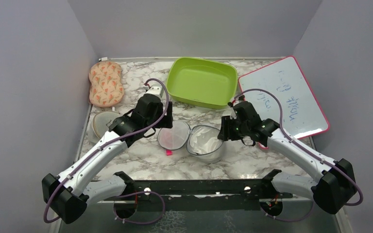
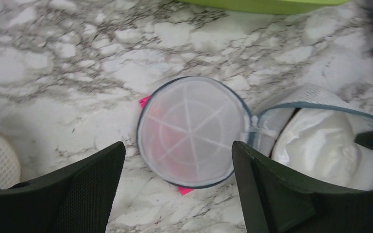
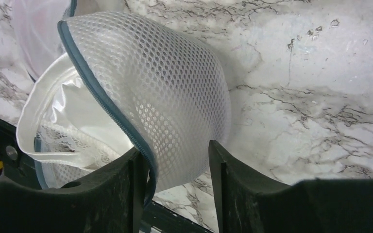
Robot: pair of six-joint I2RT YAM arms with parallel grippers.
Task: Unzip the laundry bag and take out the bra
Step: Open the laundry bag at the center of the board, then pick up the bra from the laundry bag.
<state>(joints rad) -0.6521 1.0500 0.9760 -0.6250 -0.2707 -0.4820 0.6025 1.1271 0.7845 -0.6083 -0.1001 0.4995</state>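
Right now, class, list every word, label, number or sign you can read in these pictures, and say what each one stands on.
No text here can be quoted.
The whiteboard carries blue handwritten marks, too small and blurred to read.
No lettering shows on the laundry bag or the green tub.
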